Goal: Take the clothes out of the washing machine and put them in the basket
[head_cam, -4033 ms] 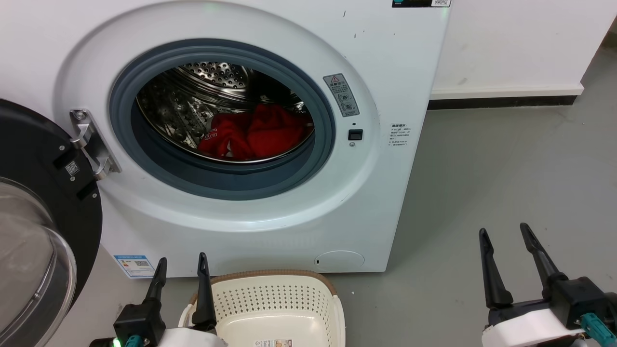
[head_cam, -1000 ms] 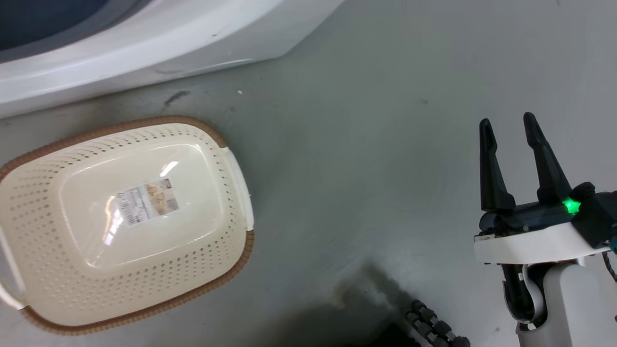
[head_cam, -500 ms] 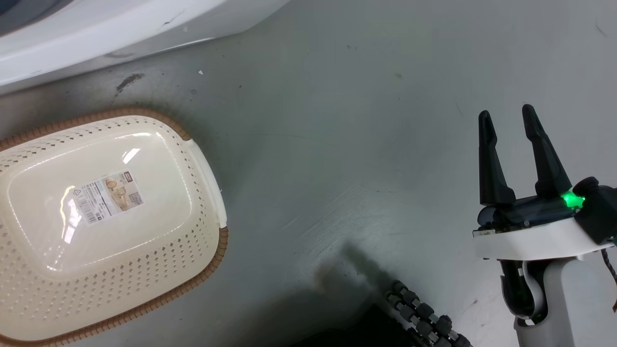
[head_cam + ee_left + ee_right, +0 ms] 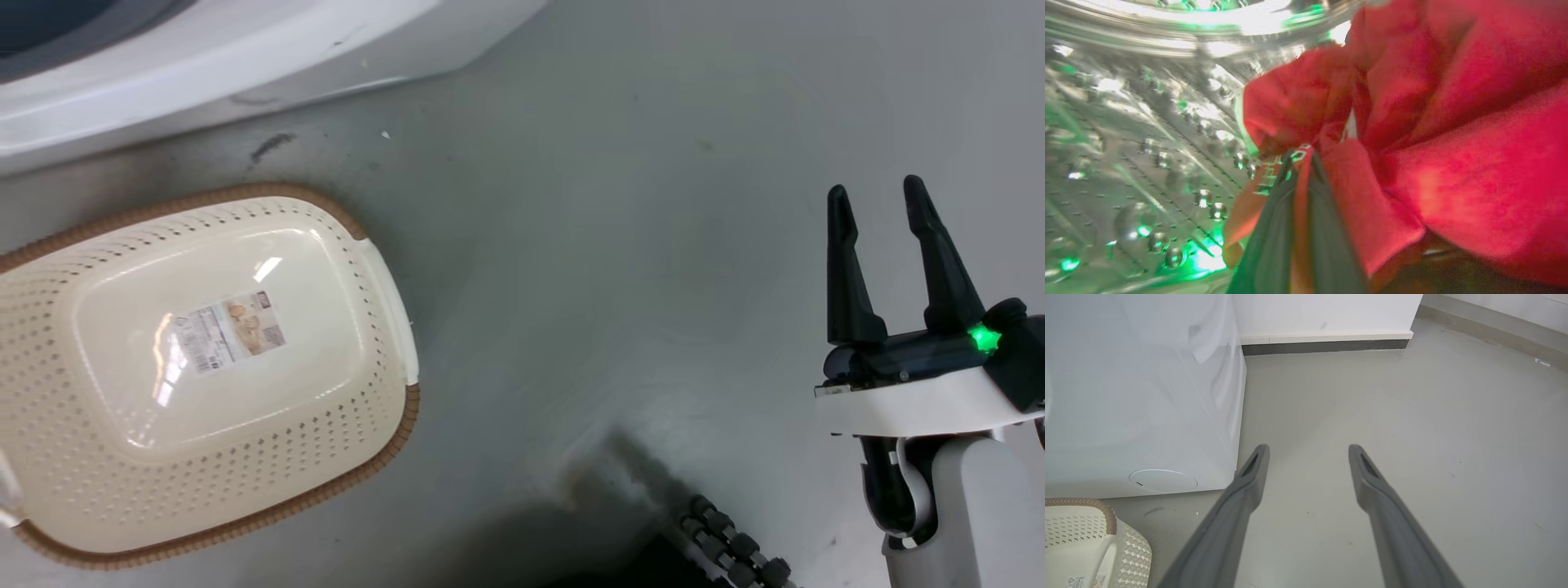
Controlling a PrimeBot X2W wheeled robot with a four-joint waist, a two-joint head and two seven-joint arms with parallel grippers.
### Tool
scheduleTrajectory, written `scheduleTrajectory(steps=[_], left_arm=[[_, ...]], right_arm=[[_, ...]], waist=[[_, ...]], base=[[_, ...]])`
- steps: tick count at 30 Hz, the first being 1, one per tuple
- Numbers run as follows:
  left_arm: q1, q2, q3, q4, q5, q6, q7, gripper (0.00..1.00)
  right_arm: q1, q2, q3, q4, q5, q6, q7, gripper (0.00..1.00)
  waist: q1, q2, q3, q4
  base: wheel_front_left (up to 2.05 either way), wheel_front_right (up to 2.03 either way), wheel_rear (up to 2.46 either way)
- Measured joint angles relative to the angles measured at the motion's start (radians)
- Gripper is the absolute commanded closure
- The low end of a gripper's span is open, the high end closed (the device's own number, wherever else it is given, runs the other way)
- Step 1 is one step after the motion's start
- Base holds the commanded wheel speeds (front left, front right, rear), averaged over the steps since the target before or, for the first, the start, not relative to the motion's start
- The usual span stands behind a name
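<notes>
We reach into the washing machine [image 4: 1126, 134], where our left hand [image 4: 1299, 154] pinches a fold of the red clothes [image 4: 1453, 171] between nearly closed fingers [image 4: 1274, 228]; the rest is heaped against its perforated steel wall. Our right hand [image 4: 878, 200] hangs over the grey floor [image 4: 612, 245], fingers spread apart. The basket [image 4: 384, 457] stands on the floor just before the machine.

Bright red clothes [image 4: 1453, 171] show a sliver of white trim against the shiny silver drum [image 4: 1147, 163], which is dimpled, dotted with holes and flecked with green light. The cream-white basket [image 4: 245, 498], patterned with diamond perforations, has a brown woven-look rim. The washing machine [image 4: 286, 41] is white and the floor [image 4: 612, 245] grey. The right gripper [image 4: 873, 192] has black fingers [image 4: 849, 278].
</notes>
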Motion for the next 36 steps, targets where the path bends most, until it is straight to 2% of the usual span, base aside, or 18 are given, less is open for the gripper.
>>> scheduleTrajectory(steps=[15,19,24,30,36], left_arm=[[0.224,-0.145,0.0,0.106,-0.079,0.017,-0.409,1.0],[0.315,-0.202,-0.017,0.123,-0.09,0.009,-0.499,1.0],[0.415,-0.244,-0.028,0.119,-0.106,0.007,-0.578,1.0],[0.55,-0.28,-0.027,0.019,-0.127,0.016,-0.602,1.0],[0.733,-0.296,0.022,-0.237,-0.17,0.032,-0.603,1.0]], right_arm=[[0.027,0.0,-0.053,0.006,-0.102,0.0,0.0,0.0],[0.063,0.0,-0.052,0.012,-0.123,0.0,0.0,0.0],[0.102,0.0,-0.053,0.029,-0.146,0.0,0.0,0.0],[0.163,0.0,-0.051,0.051,-0.166,0.0,0.0,0.0],[0.213,0.0,-0.049,0.07,-0.171,0.0,0.0,0.0]], waist=[[-0.0002,0.0,-0.219,0.102],[-0.0002,0.0,-0.292,0.132],[-0.0003,0.0,-0.391,0.167],[-0.0004,0.0,-0.516,0.206],[-0.0005,0.0,-0.638,0.241]], base=[[0.0,0.0,0.0],[0.0,0.0,0.0],[0.0,0.0,0.0],[0.0,0.0,0.0],[0.0,0.0,0.0]])
